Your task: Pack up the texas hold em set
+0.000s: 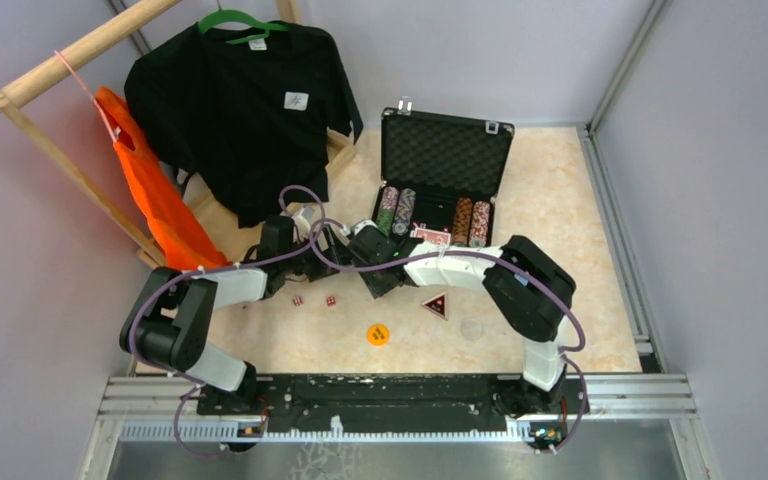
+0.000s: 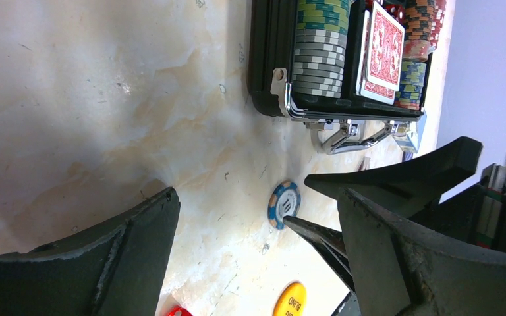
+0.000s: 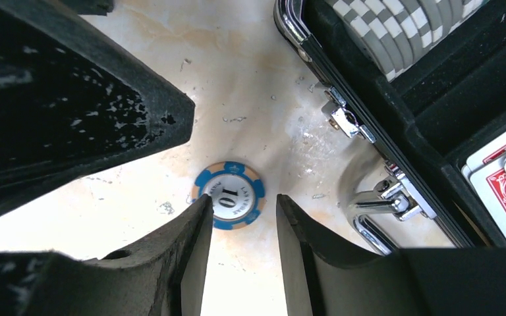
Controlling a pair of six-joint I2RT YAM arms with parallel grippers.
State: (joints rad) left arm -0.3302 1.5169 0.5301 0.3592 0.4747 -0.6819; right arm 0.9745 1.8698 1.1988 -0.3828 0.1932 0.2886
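Observation:
The black case (image 1: 446, 150) stands open at the back with rows of striped chips (image 1: 396, 210) and red-backed cards (image 1: 430, 236) inside. One blue chip marked 10 (image 3: 229, 194) lies flat on the table just in front of the case's handle (image 3: 382, 217). My right gripper (image 3: 240, 205) hangs over it, open a narrow way, one fingertip over the chip's left edge and the other just to its right. In the left wrist view the same chip (image 2: 284, 204) lies ahead of my left gripper (image 2: 255, 194), which stands wide open and holds nothing.
Two red dice (image 1: 298, 299) lie on the table by the left arm. Nearer the front are a yellow round token (image 1: 378, 334) and a triangular token (image 1: 436, 304). A black T-shirt (image 1: 245, 110) and an orange bag (image 1: 155, 195) hang on the rack at the left.

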